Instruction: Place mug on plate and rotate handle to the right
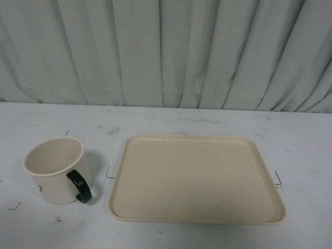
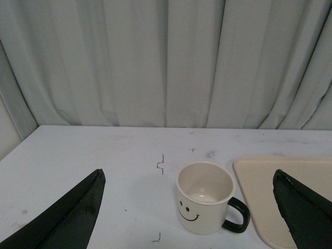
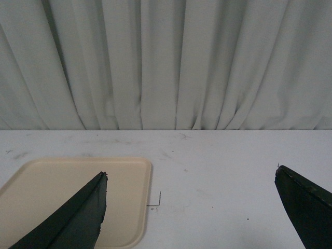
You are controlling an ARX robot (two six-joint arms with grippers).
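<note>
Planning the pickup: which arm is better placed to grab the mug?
Left. The mug stands left of the plate, and the left wrist view frames it ahead of the open left end effector. The right end effector faces only the plate.

Holding the left pincer (image 2: pixel 188 172) with dark fingers (image 2: pixel 72 218) spread wide apart, gripping nothing. Holding the right pincer (image 3: pixel 190 171) the same way, fingers (image 3: pixel 78 218) splayed, empty. Showing neither arm in the front view.

Soft, even, dimmish light; faint shadows beside mug (image 1: pixel 52 188) and plate (image 1: pixel 197 179); front view slightly blurred.
</note>
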